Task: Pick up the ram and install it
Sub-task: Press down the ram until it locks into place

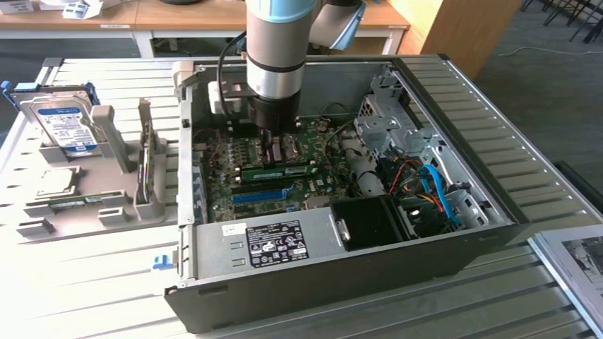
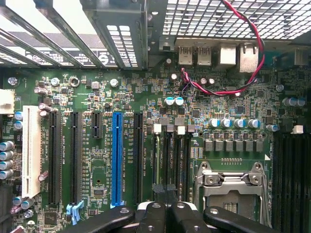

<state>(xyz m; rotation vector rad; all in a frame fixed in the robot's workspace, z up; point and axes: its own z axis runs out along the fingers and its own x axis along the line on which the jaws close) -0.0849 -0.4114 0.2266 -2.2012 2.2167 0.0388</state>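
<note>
Exterior overlooks case; wrist seemingly faces its motherboard [image 2: 146,145] closely.

Lab or workshop: opened PC case [image 1: 358,212] on slatted metal bench [image 1: 94,282], wooden desks [image 1: 141,21] behind

Work surface: a slatted light-grey metal table [image 1: 85,282]. Behind it stand wooden desks [image 1: 141,18] and a wooden panel [image 1: 452,28]. The floor [image 1: 546,78] is grey carpet. Lighting is bright and even.

The arm stands upright, wrist pointing straight down, its gripper [image 1: 270,150] lowermost with both fingers [image 2: 154,217] pressed together.
</note>
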